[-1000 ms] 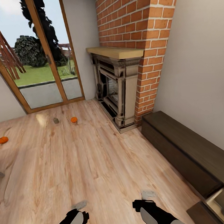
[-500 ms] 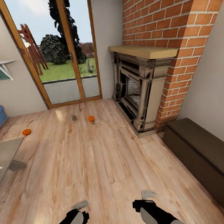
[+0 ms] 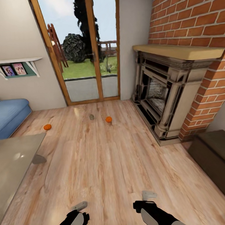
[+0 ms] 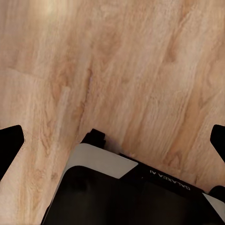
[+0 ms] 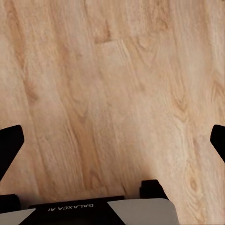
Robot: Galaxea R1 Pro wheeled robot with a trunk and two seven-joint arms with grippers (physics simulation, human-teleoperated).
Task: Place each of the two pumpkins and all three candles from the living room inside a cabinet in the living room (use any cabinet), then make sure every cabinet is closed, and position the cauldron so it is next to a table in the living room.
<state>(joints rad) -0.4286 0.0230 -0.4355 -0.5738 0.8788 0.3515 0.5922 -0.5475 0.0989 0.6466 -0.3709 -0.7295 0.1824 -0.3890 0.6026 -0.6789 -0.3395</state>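
Observation:
Two small orange pumpkins lie on the wooden floor far ahead, one (image 3: 47,126) near the table's far corner and one (image 3: 108,119) nearer the fireplace. A grey-tan candle (image 3: 91,117) stands between them, close to the second pumpkin. The grey-topped table (image 3: 11,159) fills the left edge. Part of the dark brown cabinet (image 3: 214,150) shows at the right. My left gripper (image 3: 79,206) and right gripper (image 3: 149,194) hang low over bare floor, both open and holding nothing; in the wrist views their fingertips (image 4: 9,145) (image 5: 9,140) sit wide apart. The cauldron is out of view.
An ornate fireplace (image 3: 164,88) in a brick chimney stands at the right. A blue sofa (image 3: 7,115) sits at the far left under a wall shelf (image 3: 15,64). A glass patio door (image 3: 85,54) is straight ahead. Open wooden floor lies between me and the pumpkins.
The camera has turned left, so the whole picture shifted right: sofa, shelf and table came into view, and most of the cabinet slid out. Both arms kept their pose.

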